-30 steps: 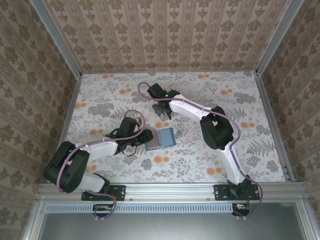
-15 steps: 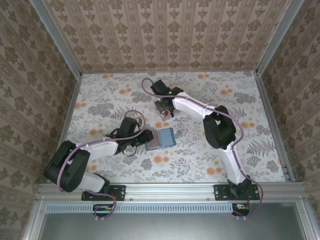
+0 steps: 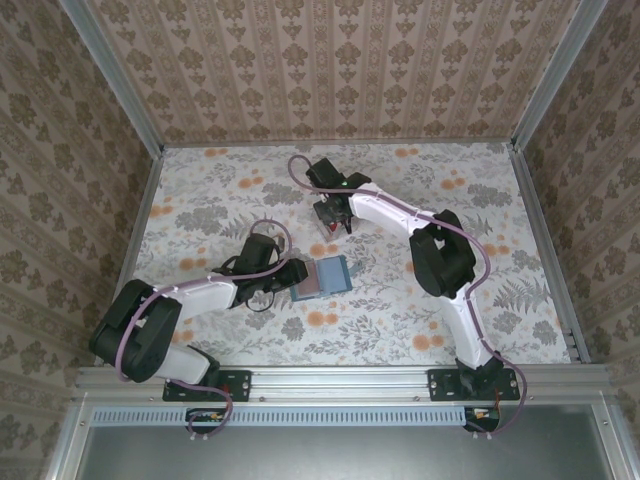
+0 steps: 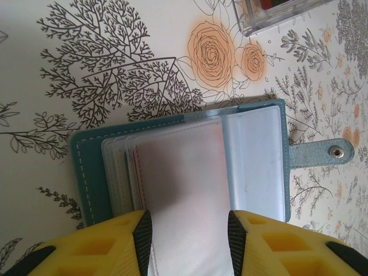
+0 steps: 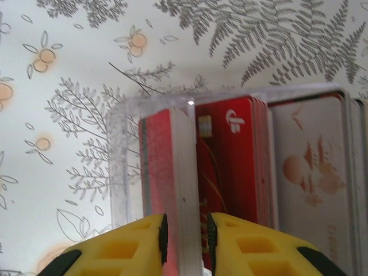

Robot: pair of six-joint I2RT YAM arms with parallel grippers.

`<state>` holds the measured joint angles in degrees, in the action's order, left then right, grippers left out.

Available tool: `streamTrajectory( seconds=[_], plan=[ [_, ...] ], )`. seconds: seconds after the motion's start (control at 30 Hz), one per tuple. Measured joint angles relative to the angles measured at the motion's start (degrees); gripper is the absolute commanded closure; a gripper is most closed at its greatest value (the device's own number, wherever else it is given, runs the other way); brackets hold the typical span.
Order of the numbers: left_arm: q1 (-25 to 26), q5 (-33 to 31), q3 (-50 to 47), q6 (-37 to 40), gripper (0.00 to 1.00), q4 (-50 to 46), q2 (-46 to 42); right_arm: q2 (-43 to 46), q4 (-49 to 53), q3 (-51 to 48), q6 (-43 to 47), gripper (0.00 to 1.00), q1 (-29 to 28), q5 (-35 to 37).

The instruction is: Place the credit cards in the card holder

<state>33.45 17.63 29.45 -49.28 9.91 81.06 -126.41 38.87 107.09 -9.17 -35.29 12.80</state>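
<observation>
The teal card holder point(image 3: 325, 274) lies open on the floral table, its clear sleeves point(image 4: 178, 172) fanned upward and its snap tab point(image 4: 322, 154) out to the right. My left gripper point(image 4: 187, 236) is open over the holder's near edge, a fingertip on either side of the top sleeve. Red credit cards point(image 5: 230, 167) stand in a clear plastic box point(image 5: 123, 161). My right gripper point(image 5: 185, 230) is partly open over one credit card point(image 5: 183, 172), seen edge-on with a white rim, at the left of the box. In the top view this gripper point(image 3: 331, 217) is beyond the holder.
A pale card with a faded picture point(image 5: 313, 172) stands at the right of the stack in the box. The clear box's corner point(image 4: 276, 11) lies just beyond the holder. Patterned walls enclose the table point(image 3: 480, 190) on three sides.
My right gripper has shifted slightly to the right over the clear box. The left arm and the card holder have stayed put.
</observation>
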Motion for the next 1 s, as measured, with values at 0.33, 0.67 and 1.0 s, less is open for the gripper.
streamTrajectory(
  seconds=[0.33,0.67,1.0],
  plan=[
    [0.0,0.6,2.5,0.0,0.58,0.4,2.6,9.4,0.1,-3.1,-1.0,0.63,3.9,-1.7],
    [0.0,0.6,5.9,0.0,0.58,-0.7,2.7,9.3,-0.1,-3.8,-5.2,0.56,13.0,-11.2],
    [0.3,0.6,6.3,0.1,0.58,-1.3,2.7,3.2,-0.1,-3.8,-7.0,0.56,12.7,-20.0]
  ],
)
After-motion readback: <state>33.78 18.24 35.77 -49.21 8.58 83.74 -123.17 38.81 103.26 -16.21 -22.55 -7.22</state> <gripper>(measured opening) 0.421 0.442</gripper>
